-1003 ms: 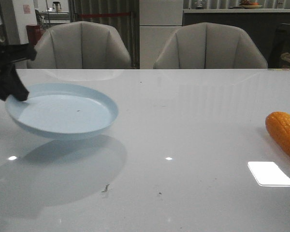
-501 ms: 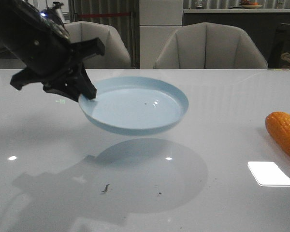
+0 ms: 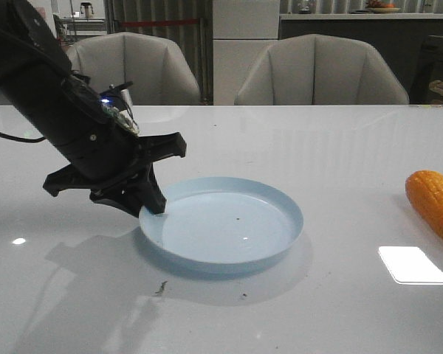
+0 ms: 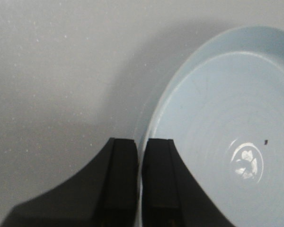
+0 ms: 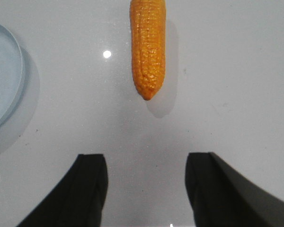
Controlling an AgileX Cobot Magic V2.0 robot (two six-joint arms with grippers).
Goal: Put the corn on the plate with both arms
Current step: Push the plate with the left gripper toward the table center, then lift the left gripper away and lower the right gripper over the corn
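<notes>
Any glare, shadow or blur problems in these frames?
Front view: bright rectangular glare patch on the table near the corn; the plate casts a soft shadow. Left wrist view: soft, with a highlight inside the plate. Right wrist view: sharp, one small glare spot.

**Soft overhead light, glossy reflections, grainy wrist views**

The front view is evenly lit and fairly bright, with a dark background. The white table (image 3: 280, 310) is glossy: a bright rectangular glare patch sits at its right, with small pinpoint highlights elsewhere. The plate (image 3: 229, 251) and the left gripper (image 3: 151, 205) cast soft, diffuse shadows toward the camera. The left wrist view is grainy and soft, its fingers (image 4: 118, 184) blurred black shapes. The right wrist view is sharper; the corn (image 5: 148, 47) throws a faint shadow beside one glare spot.
</notes>
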